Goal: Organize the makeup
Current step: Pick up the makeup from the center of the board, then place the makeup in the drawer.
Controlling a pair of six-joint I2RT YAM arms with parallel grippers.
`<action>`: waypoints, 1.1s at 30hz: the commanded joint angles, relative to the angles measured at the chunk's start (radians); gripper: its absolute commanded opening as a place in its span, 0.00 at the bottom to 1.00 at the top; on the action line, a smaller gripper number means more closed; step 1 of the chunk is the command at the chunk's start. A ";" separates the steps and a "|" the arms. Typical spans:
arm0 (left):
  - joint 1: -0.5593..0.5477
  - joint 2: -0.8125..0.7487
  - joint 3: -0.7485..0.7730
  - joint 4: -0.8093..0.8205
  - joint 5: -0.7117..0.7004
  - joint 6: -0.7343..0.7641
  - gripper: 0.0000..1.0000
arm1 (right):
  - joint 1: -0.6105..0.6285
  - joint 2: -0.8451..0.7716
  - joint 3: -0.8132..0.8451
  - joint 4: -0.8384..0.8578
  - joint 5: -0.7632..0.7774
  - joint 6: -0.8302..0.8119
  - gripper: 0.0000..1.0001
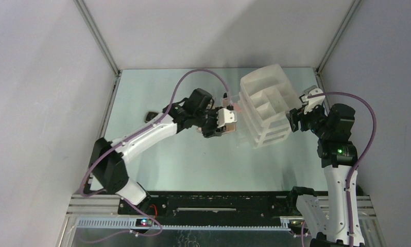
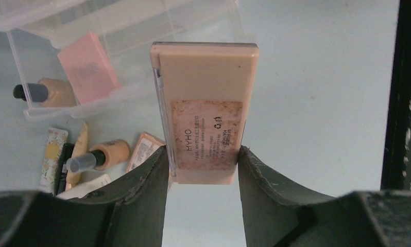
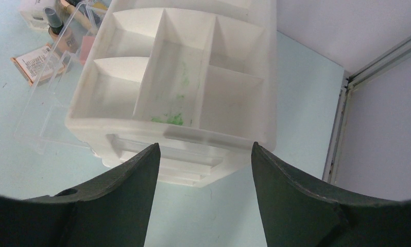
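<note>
Listing by view.

**Overhead:**
- The left arm (image 1: 141,136) reaches across the table (image 1: 193,159) toward the white organizer (image 1: 268,98).
- The left gripper (image 1: 225,123) carries a beige palette (image 1: 227,117) just beside the organizer's drawer side.
- The right gripper (image 1: 297,117) sits at the organizer's right flank. Whether it touches cannot be judged.
- A small dark item (image 1: 152,116) lies alone near the left wall, too small to identify.

**Left wrist, detail not legible from above:**
- The beige palette is clamped at its near end between both fingers (image 2: 152,175). Its labelled face is toward the camera and it is held clear of the table.
- A clear drawer (image 2: 33,114) projects from the organizer. It holds:
  - a pink palette (image 2: 87,74), leaning;
  - a beige bottle (image 2: 46,92) with a black cap, lying on its side.
- Loose on the table just outside the drawer:
  - a second beige bottle (image 2: 103,154), on its side;
  - a floral-printed flat pack (image 2: 53,154);
  - a beige stick (image 2: 81,146);
  - a small labelled piece (image 2: 146,149), partly behind the finger;
  - a white piece (image 2: 87,186), mostly hidden.

**Right wrist, the closest view into the organizer's top:**
- The right gripper's jaws stand wide apart with nothing between them. The organizer's near corner lies just beyond the tips.
- The top tray is divided into several compartments. Green smears (image 3: 175,116) mark the floor of the long middle one.
- Stacked drawer fronts show below the tray.
- The clear drawer juts out at the left, with pink visible through its wall. Makeup pieces lie past its far end.
</note>
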 commanded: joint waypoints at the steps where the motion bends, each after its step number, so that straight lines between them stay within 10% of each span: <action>1: -0.021 0.114 0.166 0.034 -0.044 -0.119 0.25 | -0.005 -0.012 0.001 0.009 -0.006 0.000 0.74; 33: -0.023 0.386 0.450 -0.068 -0.253 -0.264 0.35 | 0.012 -0.011 0.001 0.006 0.001 -0.008 0.74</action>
